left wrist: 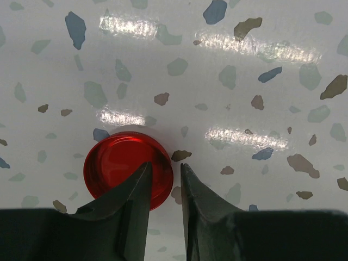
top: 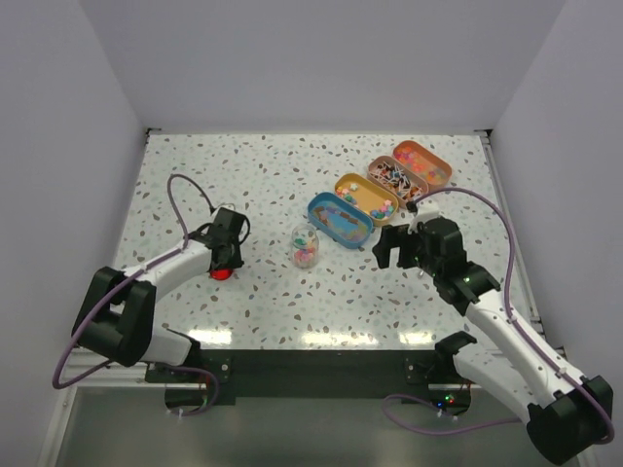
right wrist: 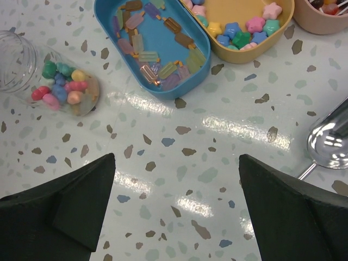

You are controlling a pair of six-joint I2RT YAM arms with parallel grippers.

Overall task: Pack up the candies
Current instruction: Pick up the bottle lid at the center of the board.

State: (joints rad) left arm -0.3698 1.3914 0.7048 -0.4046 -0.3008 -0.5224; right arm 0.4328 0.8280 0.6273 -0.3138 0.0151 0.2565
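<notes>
Left jaws narrow, astride lid (left wrist: 117,160) rim on worktop (left wrist: 228,70); pinch unclear. Right jaws spread, empty. Candies (right wrist: 60,89) in jar (right wrist: 19,60), tins (right wrist: 99,16). Seat rim squarely between jaws, then lift lid straight.

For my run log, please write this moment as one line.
left pincer: narrow gap, over red lid | right pincer: open wide, empty | jar: some candies inside

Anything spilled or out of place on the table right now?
Nothing spilled. Only oddity: the red lid lies flat on the table, well left of the jar, at the left gripper fingertips.
</notes>
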